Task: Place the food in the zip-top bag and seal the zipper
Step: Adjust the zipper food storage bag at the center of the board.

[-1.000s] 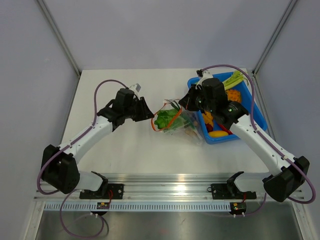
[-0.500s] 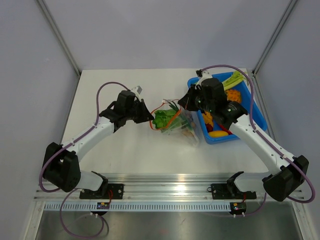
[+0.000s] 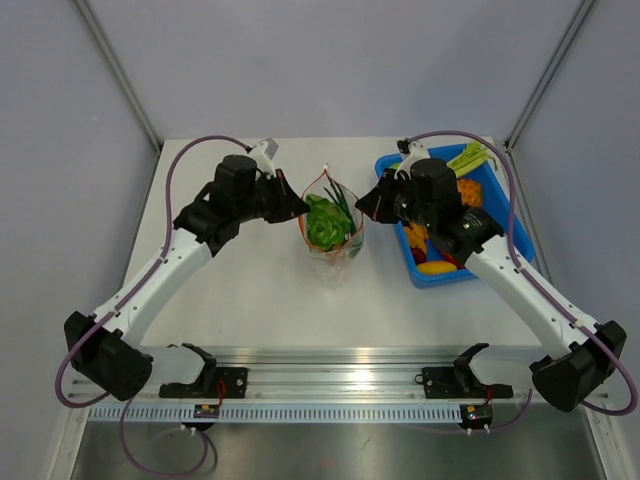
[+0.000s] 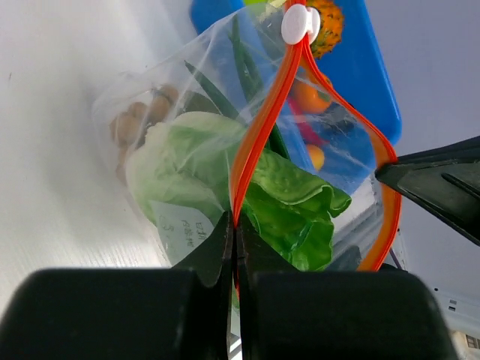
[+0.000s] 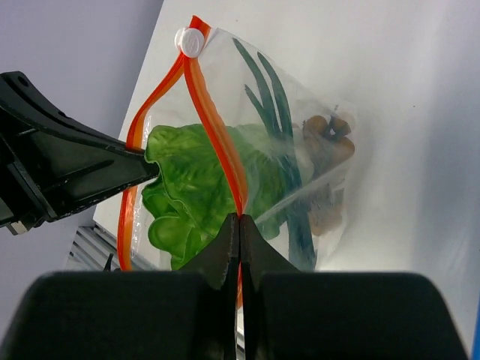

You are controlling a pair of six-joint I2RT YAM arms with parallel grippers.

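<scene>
The clear zip-top bag [image 3: 332, 228] hangs upright over the table, mouth up and spread open, held between both grippers. Its orange-red zipper [image 4: 259, 127] has a white slider [image 4: 297, 24] at the far end. Inside are green cabbage [image 4: 289, 206], green onions [image 5: 274, 97] and brown balls [image 5: 326, 139]. My left gripper [image 3: 297, 208] is shut on the zipper's left strip [image 4: 236, 221]. My right gripper [image 3: 364, 208] is shut on the right strip [image 5: 238, 214]. More food lies in the blue bin [image 3: 500, 200].
The blue bin at the right back holds green stalks [image 3: 468, 158], an orange piece [image 3: 466, 190], a yellow piece [image 3: 434, 267] and red pieces. The metal rail [image 3: 340, 380] runs along the table's near edge.
The left gripper lifted its side of the bag and turned the bag upright. The left arm moved up and back; the bag's mouth now opens upward between the grippers.
</scene>
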